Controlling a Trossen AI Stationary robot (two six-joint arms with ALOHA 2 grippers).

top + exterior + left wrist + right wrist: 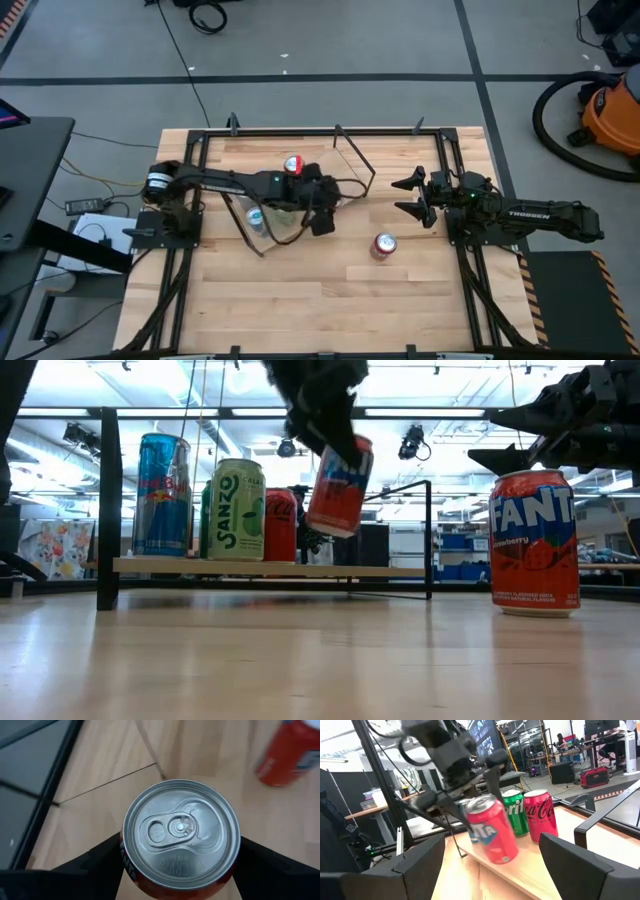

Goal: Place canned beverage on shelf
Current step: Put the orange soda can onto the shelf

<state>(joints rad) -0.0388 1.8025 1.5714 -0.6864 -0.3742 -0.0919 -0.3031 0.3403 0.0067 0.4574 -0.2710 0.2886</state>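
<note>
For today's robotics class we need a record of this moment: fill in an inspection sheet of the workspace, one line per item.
Surface: light wood tabletop, black-framed.
Job's things: shelf carries a blue can, a Sanzo can and a Coca-Cola can; a red can hangs tilted over its free end.
Clutter: Fanta can upright on the table, off the shelf.
Grippers: left gripper shut on the red can; right gripper open, empty, waiting at the table's right.
Cables: black cables on the floor.
Surroundings: orange vacuum on the grey floor.
</note>
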